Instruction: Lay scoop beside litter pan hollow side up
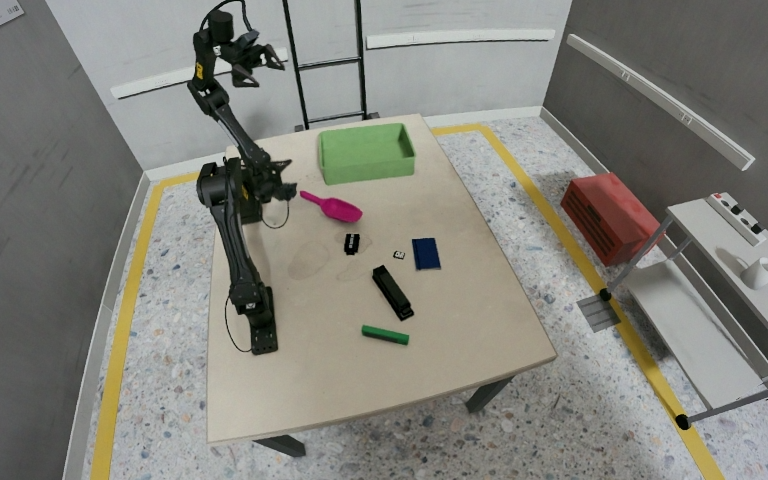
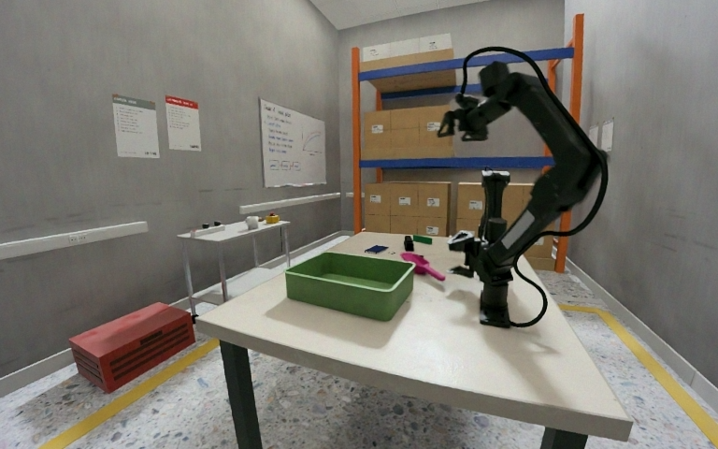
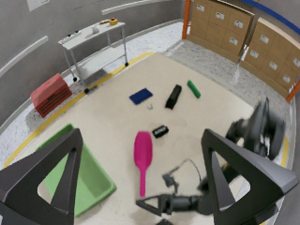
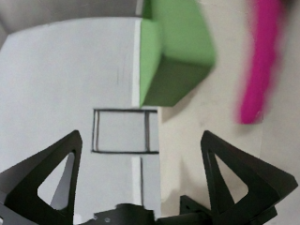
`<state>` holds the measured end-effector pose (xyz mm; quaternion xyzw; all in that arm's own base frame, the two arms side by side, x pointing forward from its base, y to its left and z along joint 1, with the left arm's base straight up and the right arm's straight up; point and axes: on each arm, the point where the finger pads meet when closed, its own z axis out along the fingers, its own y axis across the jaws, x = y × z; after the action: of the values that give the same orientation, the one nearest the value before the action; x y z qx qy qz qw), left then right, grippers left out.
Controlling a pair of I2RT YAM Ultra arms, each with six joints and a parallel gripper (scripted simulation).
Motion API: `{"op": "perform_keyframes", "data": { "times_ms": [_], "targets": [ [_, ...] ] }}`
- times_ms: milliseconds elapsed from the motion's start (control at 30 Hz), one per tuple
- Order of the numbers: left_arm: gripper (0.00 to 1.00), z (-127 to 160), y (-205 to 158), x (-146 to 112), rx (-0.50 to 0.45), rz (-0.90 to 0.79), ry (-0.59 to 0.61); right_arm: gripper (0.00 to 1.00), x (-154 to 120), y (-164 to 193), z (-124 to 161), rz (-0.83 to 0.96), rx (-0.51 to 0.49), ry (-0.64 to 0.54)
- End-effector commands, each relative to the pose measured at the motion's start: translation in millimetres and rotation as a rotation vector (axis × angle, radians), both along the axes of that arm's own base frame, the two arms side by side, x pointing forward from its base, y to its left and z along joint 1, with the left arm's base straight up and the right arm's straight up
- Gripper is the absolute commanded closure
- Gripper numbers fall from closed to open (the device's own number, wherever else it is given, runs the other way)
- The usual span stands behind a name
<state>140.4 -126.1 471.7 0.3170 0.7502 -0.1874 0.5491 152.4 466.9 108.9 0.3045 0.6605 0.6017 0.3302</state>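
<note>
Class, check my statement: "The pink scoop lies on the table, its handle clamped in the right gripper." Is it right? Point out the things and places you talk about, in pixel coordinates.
Not quite: the right gripper (image 1: 292, 176) (image 2: 459, 255) (image 4: 142, 137) stands open, off the handle, as the exterior view shows. The pink scoop (image 1: 341, 210) (image 2: 417, 263) (image 3: 142, 151) does lie on the table.

Pink scoop (image 1: 338, 209) just chilling near the green pan (image 1: 368, 166)
Black stapler (image 1: 393, 292) and green stick (image 1: 385, 334) share the surface (image 1: 317, 384) too.

Relative to the table (image 1: 317, 362) (image 2: 423, 339) (image 3: 112, 108), one pan (image 1: 367, 169) (image 2: 338, 296) (image 3: 94, 180) (image 4: 187, 42) and one scoop (image 1: 341, 209) (image 2: 419, 263) (image 3: 142, 150) (image 4: 264, 56) are counted on it. Two arms (image 1: 237, 249) (image 2: 564, 174) are seen at its edge. One red chest (image 1: 608, 217) (image 2: 132, 343) (image 3: 51, 95) and one cart (image 1: 702, 339) (image 2: 233, 231) (image 3: 94, 34) are counted beside it. On its top one blue book (image 1: 425, 253) (image 2: 376, 249) (image 3: 141, 96) and one green bar (image 1: 385, 334) (image 2: 422, 239) (image 3: 193, 89) are seen.
</note>
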Motion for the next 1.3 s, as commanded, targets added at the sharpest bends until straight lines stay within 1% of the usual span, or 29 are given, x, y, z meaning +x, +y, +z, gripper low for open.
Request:
{"op": "perform_keyframes", "data": {
  "times_ms": [0, 200, 267, 333, 467, 500, 767, 833, 900, 933, 1033, 1133, 1267],
  "targets": [
    [0.00, -32, 29, -31, 0.059, -0.010, 0.059, 0.00, 11, 20, 11, 0.098, -0.261, -0.069],
    [0.00, -45, 47, -51, 0.068, -0.007, 0.072, 0.00, 27, 15, 14, 0.148, -0.440, -0.134],
    [0.00, -45, 47, -51, 0.068, -0.007, 0.072, 0.00, 27, 15, 14, 0.148, -0.440, -0.134],
    [0.00, -52, 53, -58, 0.077, -0.008, 0.084, 0.00, 31, 12, 10, 0.194, -0.551, -0.166],
    [0.00, -62, 63, -70, 0.086, -0.008, 0.096, 0.00, 44, 4, 7, 0.272, -0.727, -0.216],
    [0.00, -64, 65, -73, 0.088, -0.007, 0.099, 0.00, 46, -1, 2, 0.295, -0.779, -0.224],
    [0.00, -70, 74, -83, 0.081, -0.004, 0.094, 0.00, 67, -30, 0, 0.482, -1.072, -0.300],
    [0.00, -70, 74, -83, 0.081, -0.004, 0.094, 0.00, 67, -30, 0, 0.482, -1.072, -0.300],
    [0.00, -70, 74, -83, 0.075, -0.002, 0.091, 0.00, 69, -42, -2, 0.562, -1.160, -0.321],
    [0.00, -70, 74, -84, 0.075, -0.002, 0.091, 0.00, 72, -45, 3, 0.592, -1.186, -0.336],
    [0.00, -69, 75, -84, 0.074, -0.002, 0.090, 0.00, 75, -64, 4, 0.695, -1.275, -0.359],
    [0.00, -69, 75, -84, 0.074, -0.002, 0.090, 0.00, 76, -83, 6, 0.798, -1.344, -0.380],
    [0.00, -69, 75, -84, 0.074, -0.002, 0.090, 0.00, 77, -106, 11, 0.906, -1.398, -0.397]
  ]
}}
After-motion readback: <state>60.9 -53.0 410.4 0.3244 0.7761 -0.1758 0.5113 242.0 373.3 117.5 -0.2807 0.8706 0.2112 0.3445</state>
